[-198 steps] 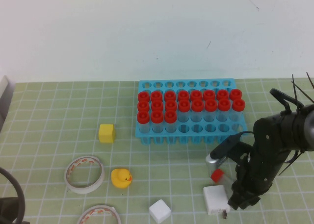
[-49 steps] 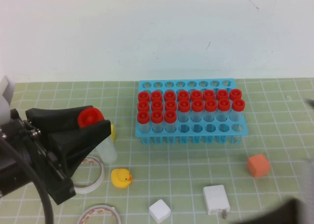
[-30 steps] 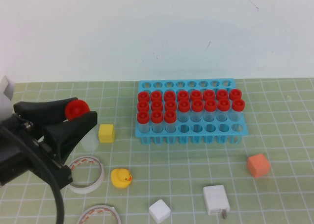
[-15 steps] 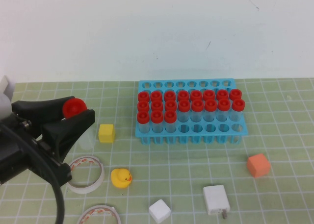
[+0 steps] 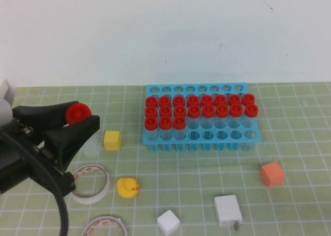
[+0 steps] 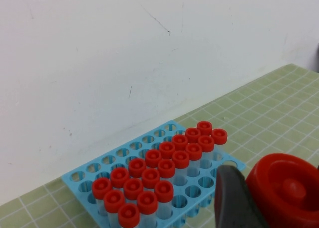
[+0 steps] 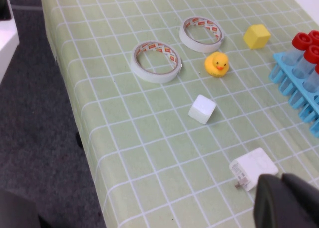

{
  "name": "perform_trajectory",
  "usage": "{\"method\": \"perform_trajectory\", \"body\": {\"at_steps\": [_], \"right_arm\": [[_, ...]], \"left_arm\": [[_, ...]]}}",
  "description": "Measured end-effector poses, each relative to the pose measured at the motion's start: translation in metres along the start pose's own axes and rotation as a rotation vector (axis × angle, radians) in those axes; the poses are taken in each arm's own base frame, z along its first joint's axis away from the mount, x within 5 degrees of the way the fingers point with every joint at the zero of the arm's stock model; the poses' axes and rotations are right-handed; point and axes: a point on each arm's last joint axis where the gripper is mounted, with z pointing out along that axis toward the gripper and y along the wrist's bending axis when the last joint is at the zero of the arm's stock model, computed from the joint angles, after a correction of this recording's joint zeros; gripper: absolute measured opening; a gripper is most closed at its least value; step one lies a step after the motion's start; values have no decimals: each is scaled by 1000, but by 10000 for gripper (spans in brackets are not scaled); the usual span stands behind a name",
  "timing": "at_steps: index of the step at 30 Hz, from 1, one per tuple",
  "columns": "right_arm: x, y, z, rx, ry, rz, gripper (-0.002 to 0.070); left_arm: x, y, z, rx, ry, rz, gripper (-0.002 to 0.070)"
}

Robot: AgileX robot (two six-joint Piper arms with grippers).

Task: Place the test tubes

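**Bench**: I am viewing a green gridded cloth that is carrying everything below.

**Left pincer**: it is hovering over the bench's left side, well apart from the rack. It is gripping a red-capped tube just under the cap, and the clear body is hanging below its fingers.

**Rack**: it is standing at centre-back. It is holding two full rows of capped tubes and three more at the left of the next row.

**Right pincer**: it is showing only in its own wrist camera, jaws closed together, above the bench near the charger.

**Smaller items**: tape roll, orange cube, yellow cube, white cube and duck are lying scattered in front of the rack.
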Motion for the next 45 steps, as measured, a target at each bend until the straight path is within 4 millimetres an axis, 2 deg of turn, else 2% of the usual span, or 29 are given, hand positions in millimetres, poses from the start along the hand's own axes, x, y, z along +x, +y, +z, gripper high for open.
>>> {"method": "perform_trajectory", "body": {"at_steps": [11,27,32,37,42,45], "right_arm": [[0,0,0,0,-2,0,0],[0,0,0,0,-2,0,0],[0,0,0,1,-4,0,0],[0,0,0,1,-4,0,0],[0,0,0,1,-4,0,-1],[0,0,0,1,-4,0,-1]], "left_arm": [[2,11,-1,-117,21,55,272],[5,34,-6,-376,50,-43,272],[5,33,-7,-377,52,-52,272],[0,27,-4,-345,90,-221,272],[0,17,-1,-354,160,-328,272],[-2,14,1,-372,132,-360,272]]}}
